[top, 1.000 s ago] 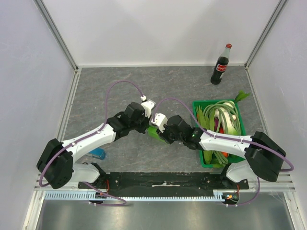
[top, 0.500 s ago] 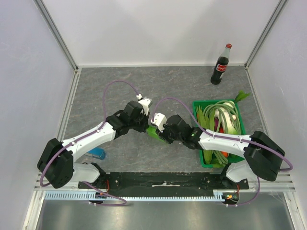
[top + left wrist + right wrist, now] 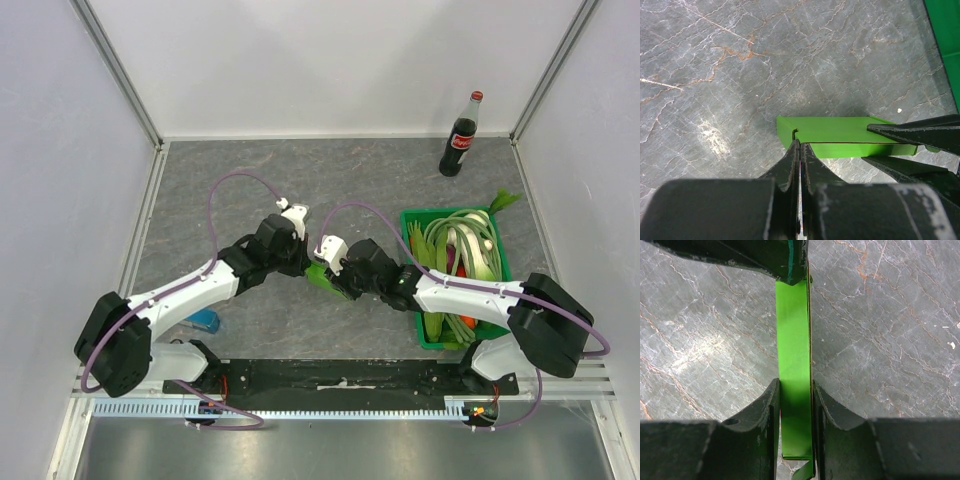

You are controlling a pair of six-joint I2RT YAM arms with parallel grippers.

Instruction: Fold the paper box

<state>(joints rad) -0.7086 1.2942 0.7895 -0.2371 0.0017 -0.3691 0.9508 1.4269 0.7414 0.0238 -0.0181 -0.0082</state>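
jaws of both arms meet at centre frame in the top view, on the lime paper box [image 3: 318,274] over the grey surface [image 3: 250,185]. left wrist view: left jaws pinched shut on the box's lower left edge. right wrist view: right jaws clamp its long sides, bottom centre.

White arm links [image 3: 185,290]; black joints [image 3: 115,345]; purple cables [image 3: 240,177]; black fingers [image 3: 760,410]

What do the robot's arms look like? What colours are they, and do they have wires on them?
The left arm and the right arm are both made of smooth white tubes joined by chunky black joints. A thin purple cable loops along each one. A small white block sits near each wrist. The fingers are black and taper to pointed tips.
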